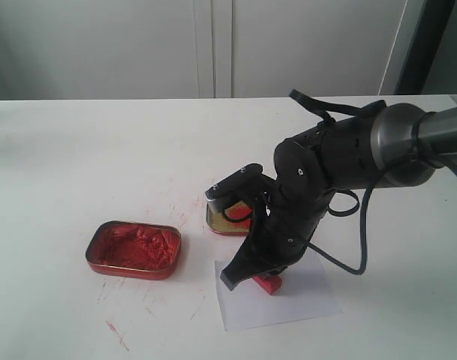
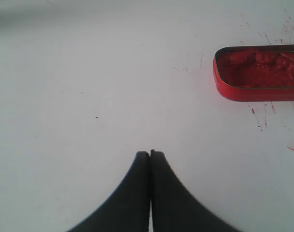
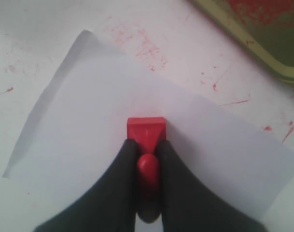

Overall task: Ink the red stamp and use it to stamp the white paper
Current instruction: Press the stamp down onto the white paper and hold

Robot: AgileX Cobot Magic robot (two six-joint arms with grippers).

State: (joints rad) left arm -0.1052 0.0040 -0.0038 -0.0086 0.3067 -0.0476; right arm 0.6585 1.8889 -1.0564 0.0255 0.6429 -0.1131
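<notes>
Gripping the red stamp [image 3: 146, 129] by its handle, the right gripper [image 3: 147, 147], fingers [image 3: 113, 193] clamped, holds its base down on the white paper [image 3: 84, 111].

Likely a robotics lab — a white tabletop [image 1: 63, 150] flecked with red ink, plain pale cabinet doors [image 1: 303, 45] behind it.

**Red stamp held down on the sheet**

The right gripper [image 3: 147, 147] clamps the red stamp [image 3: 146, 129] by its knobbed handle, with the square base down near the middle of the white paper [image 3: 79, 130]. Red specks dot the desk [image 3: 21, 48]. A gold-coloured tin [image 3: 267, 53] lies near the sheet.
</notes>
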